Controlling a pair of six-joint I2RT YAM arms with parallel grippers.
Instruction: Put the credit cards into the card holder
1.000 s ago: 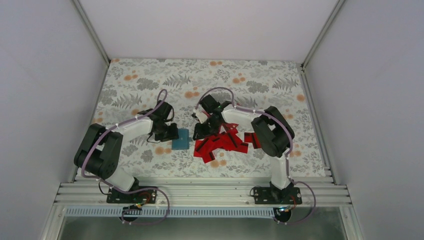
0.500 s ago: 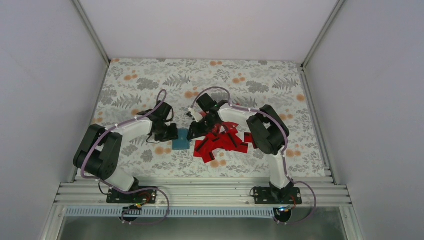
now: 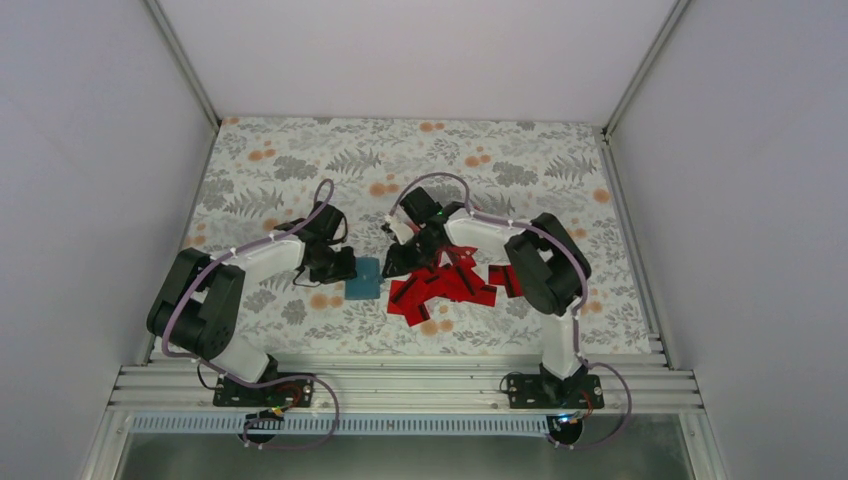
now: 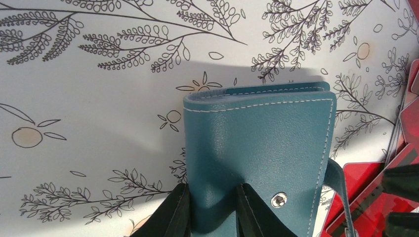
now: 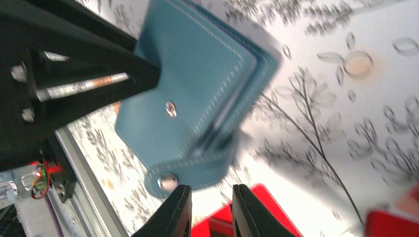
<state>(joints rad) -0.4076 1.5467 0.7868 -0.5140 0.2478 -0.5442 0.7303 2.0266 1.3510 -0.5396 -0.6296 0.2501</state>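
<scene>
Many credit cards (image 3: 445, 288) lie heaped on the floral bench (image 3: 560, 170) just right of the folded card holder (image 3: 361, 278), whose snap strap (image 5: 168, 181) hangs unfastened. The left fingers (image 4: 170, 217) are clenched on the holder's left edge. The right fingers (image 5: 175, 212) hover narrowly parted just beside its strap, above a card, and whether they grasp anything cannot be told.
</scene>
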